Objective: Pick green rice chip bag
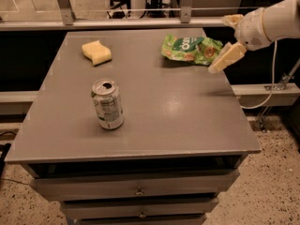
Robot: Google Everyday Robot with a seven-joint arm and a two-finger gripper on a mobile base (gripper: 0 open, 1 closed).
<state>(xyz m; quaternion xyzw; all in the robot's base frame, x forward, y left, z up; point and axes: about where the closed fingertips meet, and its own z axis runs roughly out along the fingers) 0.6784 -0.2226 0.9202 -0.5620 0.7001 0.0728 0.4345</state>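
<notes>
My arm (pixel 276 20) comes in from the table's right side, forearm about level above the table's (pixel 178 111) far right corner. My gripper (pixel 220 44) hangs there spread wide and holding nothing, the lower finger (pixel 227 57) slanting down toward the tabletop. The green rice chip bag (pixel 190 48) lies flat just beside that lower fingertip; I cannot tell whether they touch. Beyond the bag from my gripper sits a yellow sponge (pixel 96 52). A soda can (pixel 108 103) stands well apart, toward the front.
</notes>
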